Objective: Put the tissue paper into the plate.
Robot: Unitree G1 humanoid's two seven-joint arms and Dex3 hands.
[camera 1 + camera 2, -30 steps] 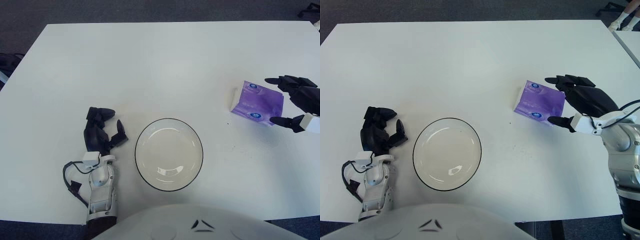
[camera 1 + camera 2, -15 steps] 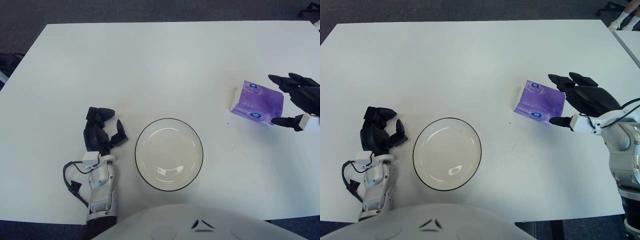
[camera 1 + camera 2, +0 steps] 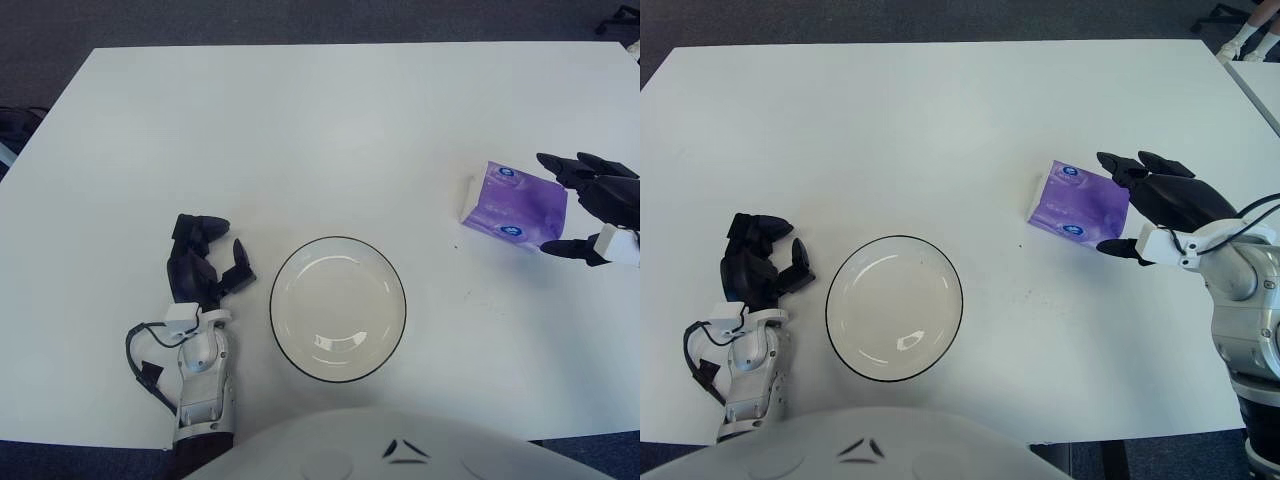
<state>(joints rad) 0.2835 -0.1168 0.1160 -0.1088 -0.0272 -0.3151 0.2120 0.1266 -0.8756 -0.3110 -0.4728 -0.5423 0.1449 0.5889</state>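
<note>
Tissue paper lies right of plate.
Right hand just beside pack's right edge, fingers spread, gripping nothing; left hand curled, empty, left of plate.

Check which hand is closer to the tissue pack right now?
Right. The right hand is open at the tissue pack's right edge, fingers around that end. The left hand sits far across the table, left of the plate.
</note>
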